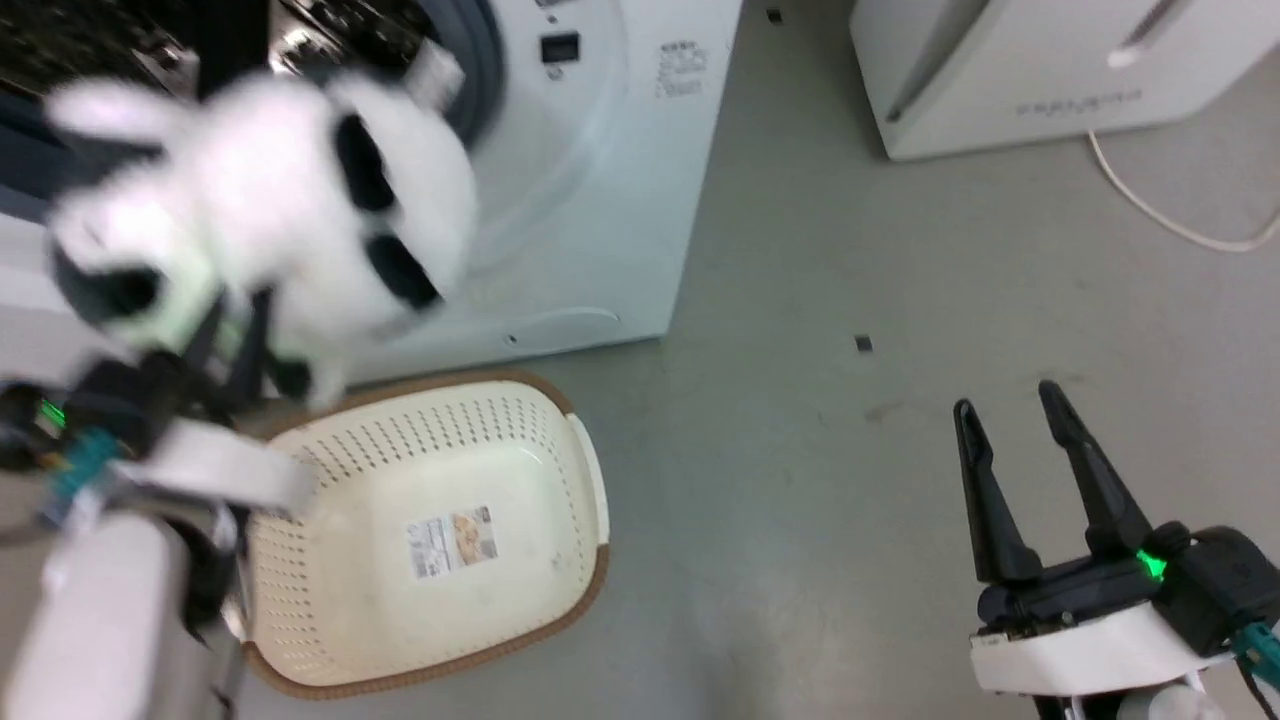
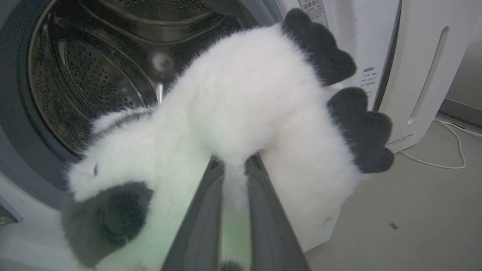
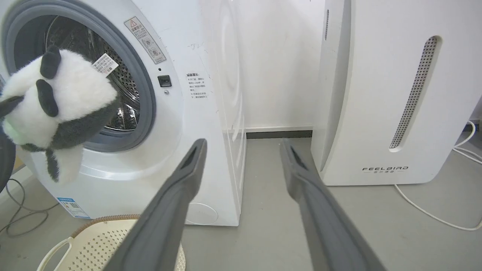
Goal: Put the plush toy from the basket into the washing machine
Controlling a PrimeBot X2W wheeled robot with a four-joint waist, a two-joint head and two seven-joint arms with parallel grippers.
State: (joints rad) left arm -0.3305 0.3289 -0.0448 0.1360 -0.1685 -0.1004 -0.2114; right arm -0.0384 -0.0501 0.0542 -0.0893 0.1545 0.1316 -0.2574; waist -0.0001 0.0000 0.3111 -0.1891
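Ahead of your left gripper (image 2: 233, 165) stands the large white front-loading washing machine (image 1: 600, 200), porthole open. Below that gripper sits the cream perforated plastic basket (image 1: 350, 590). Its fingers are clamped on the fluffy white-and-black plush toy (image 1: 270, 200), just before the porthole. Your right gripper (image 1: 1008, 398) is spread, well apart.

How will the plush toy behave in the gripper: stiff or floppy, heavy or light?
Probably floppy: the plush toy sags around the left gripper, one limb dangling. Likely light, since a small pinch of fur holds it up.
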